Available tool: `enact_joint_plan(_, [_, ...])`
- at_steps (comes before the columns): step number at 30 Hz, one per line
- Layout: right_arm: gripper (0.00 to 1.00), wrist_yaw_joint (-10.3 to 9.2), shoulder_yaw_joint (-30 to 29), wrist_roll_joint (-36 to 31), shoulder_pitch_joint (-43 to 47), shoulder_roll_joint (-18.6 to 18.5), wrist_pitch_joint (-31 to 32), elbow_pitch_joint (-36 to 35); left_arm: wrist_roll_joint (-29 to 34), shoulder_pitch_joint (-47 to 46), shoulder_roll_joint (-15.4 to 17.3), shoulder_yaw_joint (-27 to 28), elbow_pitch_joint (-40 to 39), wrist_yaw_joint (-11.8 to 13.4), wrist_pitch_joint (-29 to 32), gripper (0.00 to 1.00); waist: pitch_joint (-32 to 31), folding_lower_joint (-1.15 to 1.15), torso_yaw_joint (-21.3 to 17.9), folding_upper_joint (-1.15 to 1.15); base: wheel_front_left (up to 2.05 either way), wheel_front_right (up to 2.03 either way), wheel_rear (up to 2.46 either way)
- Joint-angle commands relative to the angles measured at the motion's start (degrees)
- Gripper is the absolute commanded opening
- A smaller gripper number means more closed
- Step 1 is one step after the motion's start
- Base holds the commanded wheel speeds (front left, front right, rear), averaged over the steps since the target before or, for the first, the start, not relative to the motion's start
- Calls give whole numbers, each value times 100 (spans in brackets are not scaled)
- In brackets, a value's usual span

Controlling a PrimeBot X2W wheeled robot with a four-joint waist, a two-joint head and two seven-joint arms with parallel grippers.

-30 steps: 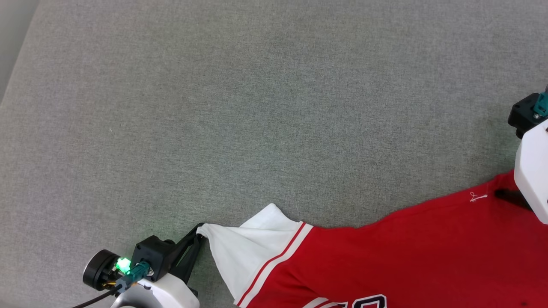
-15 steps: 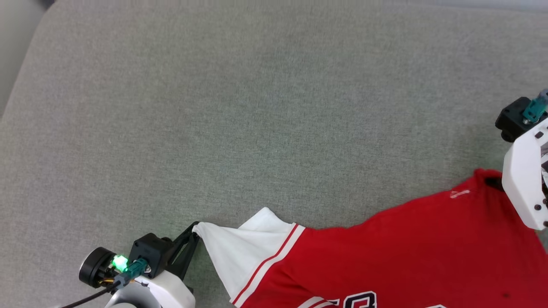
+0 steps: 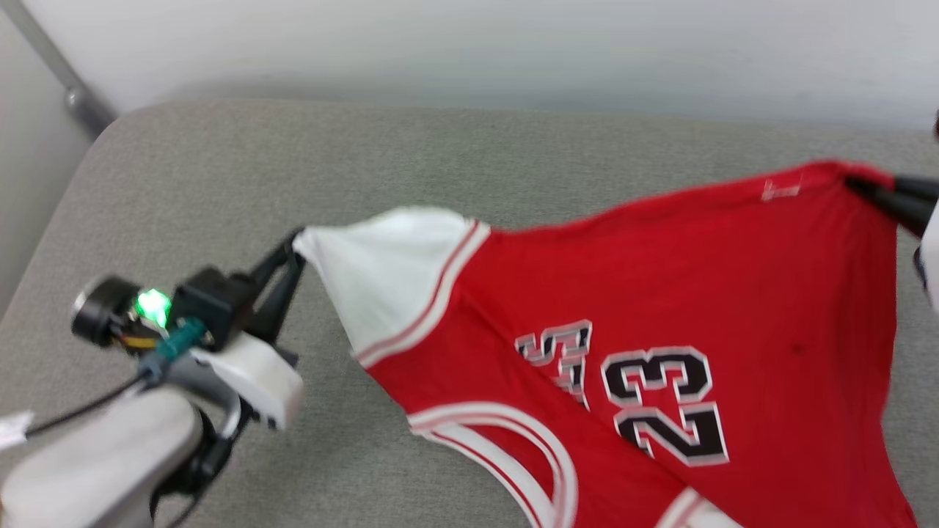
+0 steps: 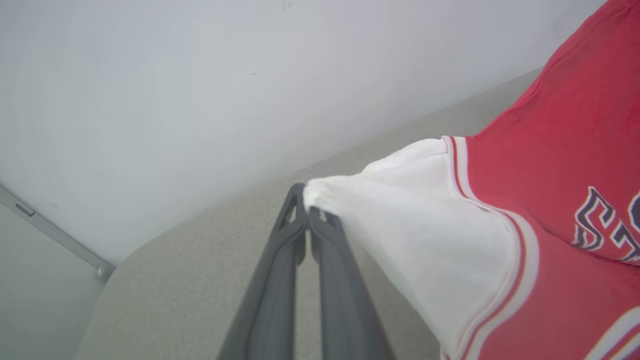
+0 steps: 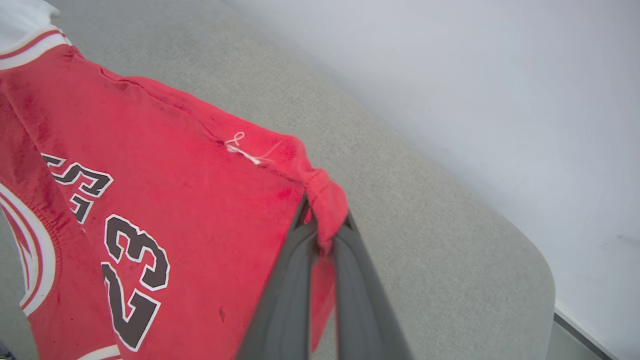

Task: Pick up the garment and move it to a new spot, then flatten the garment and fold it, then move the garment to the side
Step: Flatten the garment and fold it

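Observation:
The garment (image 3: 660, 293) is a red jersey with white sleeves and a dark "23". It hangs stretched between my two grippers above the grey cushion (image 3: 220, 183). At the left, my left gripper (image 3: 293, 246) is shut on the tip of the white sleeve (image 4: 400, 225); in the left wrist view the left gripper (image 4: 306, 212) pinches that tip. At the right edge, my right gripper (image 3: 858, 183) is shut on a red corner of the hem. In the right wrist view the right gripper (image 5: 322, 225) has that red cloth (image 5: 200, 175) bunched between its fingers.
A pale wall (image 3: 469, 44) rises behind the cushion's far edge. A grey metal rail (image 3: 66, 81) runs down at the back left. The cushion's rounded corner (image 5: 540, 280) lies at the back left.
Both grippers have risen and lifted the garment off the cushion, so its lettered front now hangs in view. The right gripper went from open to shut on the hem. The camera tilted up.

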Motion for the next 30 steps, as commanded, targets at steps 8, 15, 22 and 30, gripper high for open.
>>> enact_joint_plan(8, [0, -4, -409, -480, -1027, 270, -494, -62, 416, -1855, -80, 493, 129, -479, 379, 0, 125, 1, -401, 0, 0, 0, 0])
enact_joint_plan(15, [0, -4, -577, -874, -2140, 512, -633, 198, 722, -3340, -368, 757, 565, -871, 634, 0, 670, 1, -547, 0, 0, 0, 0])
enact_joint_plan(22, [0, -4, -702, -1357, -3767, 728, -712, 805, 1210, -5319, -797, 996, 1280, -1422, 820, 0, 1513, 1, -569, 0, 0, 0, 0])
enact_joint_plan(30, [0, -4, -699, -1897, -5536, 1059, -932, 1638, 1509, -7219, -1337, 1221, 2496, -1895, 763, 0, 2195, 1, -529, 0, 0, 0, 0])
